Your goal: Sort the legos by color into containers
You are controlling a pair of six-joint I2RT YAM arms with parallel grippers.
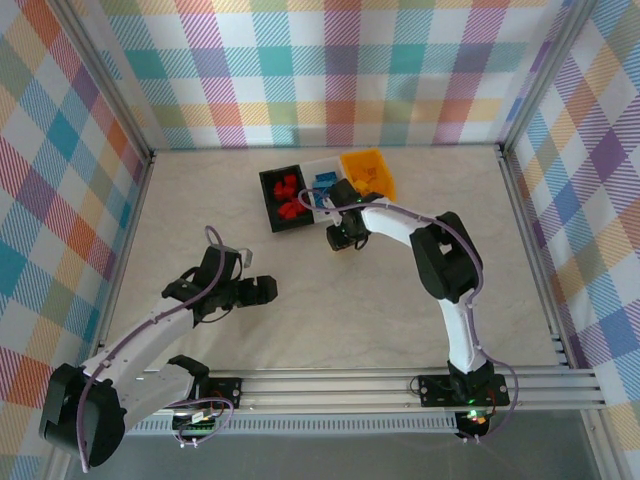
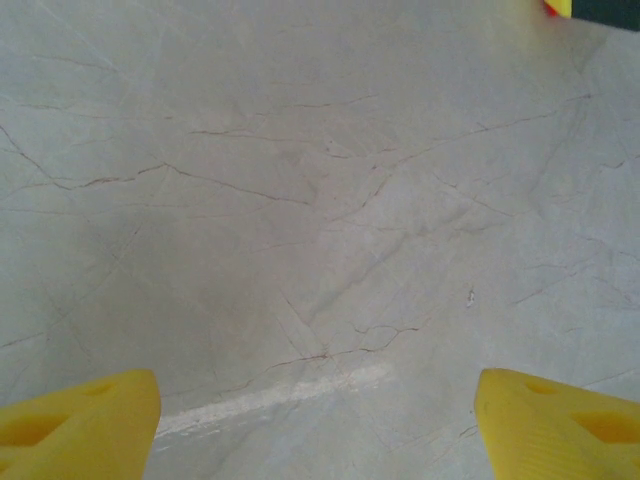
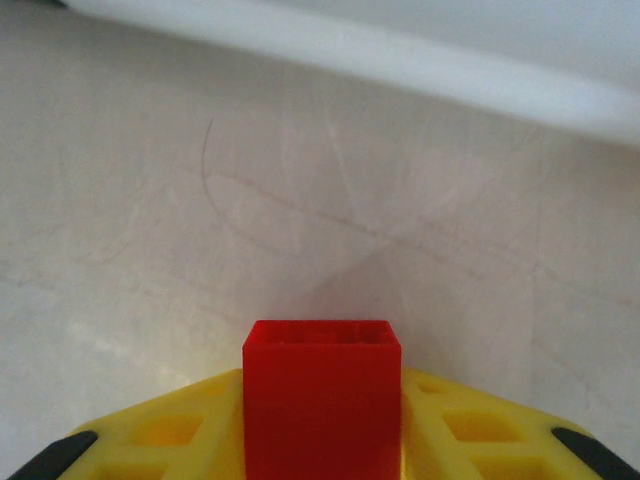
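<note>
Red plastic, probably light, stiff and slick, the lego brick (image 3: 320, 400) is pinched on its flat sides by the right jaws; the left jaws gape empty.

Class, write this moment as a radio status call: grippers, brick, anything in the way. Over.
Left gripper open, empty, over bare table. Right gripper shut on red brick, near black bin. Nothing blocking that bin.

My counter (image 1: 300, 300): pale, veined stone look. On it, far centre, one row: black bin (image 1: 266, 196), white bin (image 1: 318, 164), yellow bin (image 1: 362, 157).
</note>
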